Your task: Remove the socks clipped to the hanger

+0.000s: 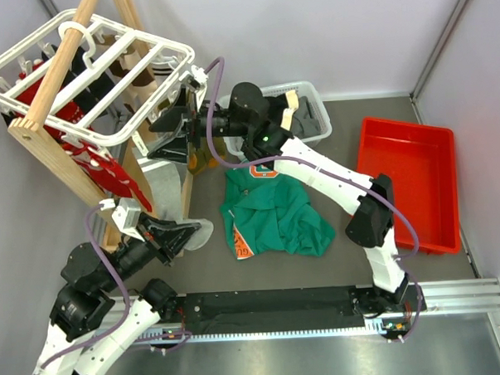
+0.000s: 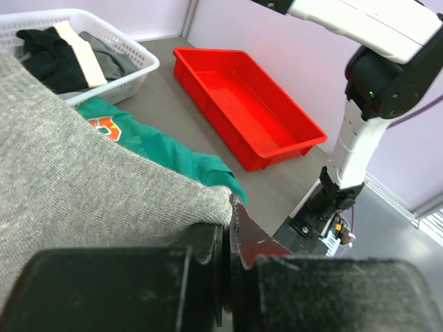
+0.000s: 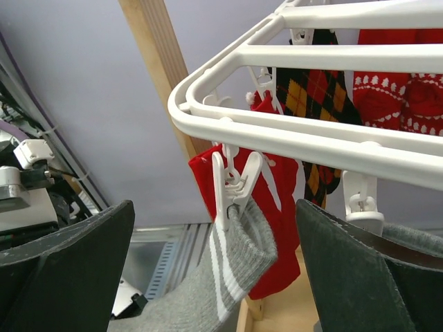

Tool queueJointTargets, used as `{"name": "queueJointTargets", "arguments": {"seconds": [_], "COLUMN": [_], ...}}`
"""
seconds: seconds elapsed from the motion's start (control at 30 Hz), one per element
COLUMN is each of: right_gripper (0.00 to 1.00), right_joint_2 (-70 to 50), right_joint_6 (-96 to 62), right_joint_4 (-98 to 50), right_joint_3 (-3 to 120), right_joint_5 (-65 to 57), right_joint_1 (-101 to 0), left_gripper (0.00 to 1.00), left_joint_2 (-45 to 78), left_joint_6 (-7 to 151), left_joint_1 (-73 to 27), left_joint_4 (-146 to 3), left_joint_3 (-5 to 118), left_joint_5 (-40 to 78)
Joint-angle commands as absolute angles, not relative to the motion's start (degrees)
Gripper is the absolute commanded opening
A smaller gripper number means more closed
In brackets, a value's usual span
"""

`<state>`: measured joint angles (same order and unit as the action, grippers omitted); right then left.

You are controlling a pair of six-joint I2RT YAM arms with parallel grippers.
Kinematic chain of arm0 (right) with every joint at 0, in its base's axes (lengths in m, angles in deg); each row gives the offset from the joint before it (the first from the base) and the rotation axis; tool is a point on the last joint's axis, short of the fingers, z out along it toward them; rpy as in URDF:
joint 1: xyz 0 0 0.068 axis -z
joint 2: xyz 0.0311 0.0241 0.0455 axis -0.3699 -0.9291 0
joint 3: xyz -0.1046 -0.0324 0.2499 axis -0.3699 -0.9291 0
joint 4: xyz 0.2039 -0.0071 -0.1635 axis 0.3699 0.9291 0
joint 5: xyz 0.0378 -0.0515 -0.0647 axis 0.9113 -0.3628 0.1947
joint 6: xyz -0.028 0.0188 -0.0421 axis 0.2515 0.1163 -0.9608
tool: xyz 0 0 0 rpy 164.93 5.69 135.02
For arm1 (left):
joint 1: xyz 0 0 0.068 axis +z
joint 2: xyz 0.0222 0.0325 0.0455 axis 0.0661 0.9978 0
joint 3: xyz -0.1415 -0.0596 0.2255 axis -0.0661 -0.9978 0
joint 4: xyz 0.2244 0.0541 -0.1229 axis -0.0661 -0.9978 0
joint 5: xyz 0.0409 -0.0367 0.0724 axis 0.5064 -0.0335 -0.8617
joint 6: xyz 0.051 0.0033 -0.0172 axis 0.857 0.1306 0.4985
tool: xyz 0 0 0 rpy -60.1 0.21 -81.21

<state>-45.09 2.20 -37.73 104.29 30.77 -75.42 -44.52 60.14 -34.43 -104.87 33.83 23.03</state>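
The left arm reaches from its base at the near-left corner along the left edge, forearm low and gripper level. The left gripper (image 2: 228,238) is clenched on the free end of the grey sock (image 2: 83,187), the fabric pinched between its black fingers (image 2: 277,283).

This grey sock (image 1: 171,191) is near the left edge, about midway back. Its long axis slopes up from the left gripper (image 1: 182,236) towards the far edge. Its upper end, with pale bands, is pinched in a white clip (image 3: 232,181).

The right arm stretches from the near-right, elbow raised, diagonally across the green shirt (image 1: 272,216) lying mid-table. The right gripper (image 1: 169,134) is level and points towards the left edge. It is spread wide, grasping nothing. In the wrist view the clip and the top of the grey sock sit between its fingers (image 3: 69,256).

The clip dangles from the near rail of the hanger (image 1: 87,74), which hangs by its hook from the top bar of the wooden rack (image 1: 53,154) at the far-left corner. Red and black socks (image 3: 308,97) hang under it.

A basket (image 1: 308,94) sits by the far edge and a red tray (image 1: 407,181) along the right edge.
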Motion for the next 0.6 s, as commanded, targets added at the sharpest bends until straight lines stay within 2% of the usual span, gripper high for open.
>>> {"name": "queueJointTargets", "arguments": {"seconds": [0.0, 0.2, 0.57], "right_gripper": [0.98, 0.98, 0.97], "right_joint_2": [-46.24, -48.26, -49.67], "right_joint_6": [5.42, 9.82, 8.24], "right_joint_4": [-44.37, -46.66, -42.97], "right_joint_3": [107.53, 108.32, 110.17], "right_joint_5": [32.35, 29.89, 21.63], "right_joint_1": [-75.41, -75.85, -77.96], "left_gripper": [0.0, 0.0, 0.0], "left_joint_2": [-43.03, -42.76, -41.97], "left_joint_6": [61.24, 61.68, 62.47], "left_joint_1": [-34.62, -34.53, -34.53], "left_joint_4": [-102.24, -102.59, -102.5], "left_joint_3": [35.92, 36.28, 36.89], "left_joint_5": [26.59, 26.86, 27.04]}}
